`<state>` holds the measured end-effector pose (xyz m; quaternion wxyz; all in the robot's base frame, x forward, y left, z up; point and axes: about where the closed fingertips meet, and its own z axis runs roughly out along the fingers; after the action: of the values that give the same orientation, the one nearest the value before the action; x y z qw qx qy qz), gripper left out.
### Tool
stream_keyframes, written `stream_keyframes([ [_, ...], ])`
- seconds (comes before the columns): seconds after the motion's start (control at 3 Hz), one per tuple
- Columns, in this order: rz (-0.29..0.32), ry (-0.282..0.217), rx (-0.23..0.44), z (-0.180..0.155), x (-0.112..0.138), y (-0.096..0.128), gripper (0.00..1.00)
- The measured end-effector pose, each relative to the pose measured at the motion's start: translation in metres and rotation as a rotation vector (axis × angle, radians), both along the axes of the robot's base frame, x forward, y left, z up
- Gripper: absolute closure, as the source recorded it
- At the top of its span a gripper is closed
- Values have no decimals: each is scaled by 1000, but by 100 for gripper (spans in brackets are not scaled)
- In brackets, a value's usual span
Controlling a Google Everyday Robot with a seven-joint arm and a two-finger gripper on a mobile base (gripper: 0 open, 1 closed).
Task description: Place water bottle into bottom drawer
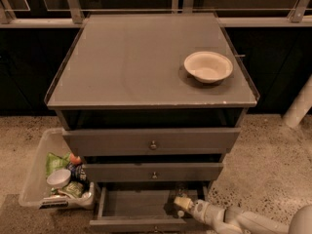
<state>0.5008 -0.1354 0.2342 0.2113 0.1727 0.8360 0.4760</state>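
The bottom drawer (139, 204) is pulled out, a shallow grey tray with its front edge at the bottom of the camera view. My gripper (180, 204) reaches in from the lower right and sits low over the drawer's right end. A faint clear shape (181, 189) just above the gripper's tip may be the water bottle; I cannot tell if it is held. The middle drawer (153, 171) and the top drawer (152, 141) stand above it, each slightly out.
A white bowl (208, 66) sits on the cabinet top (136, 62) at the right. A clear plastic bin (36, 179) with snack bags and a small cup stands on the floor left of the drawers. A white post (300, 106) stands at the right.
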Motion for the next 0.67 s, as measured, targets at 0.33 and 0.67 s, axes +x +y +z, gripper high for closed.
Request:
stream_keyframes([
  [0.33,0,0,0,0,0,0,59],
  [0.67,0,0,0,0,0,0,36],
])
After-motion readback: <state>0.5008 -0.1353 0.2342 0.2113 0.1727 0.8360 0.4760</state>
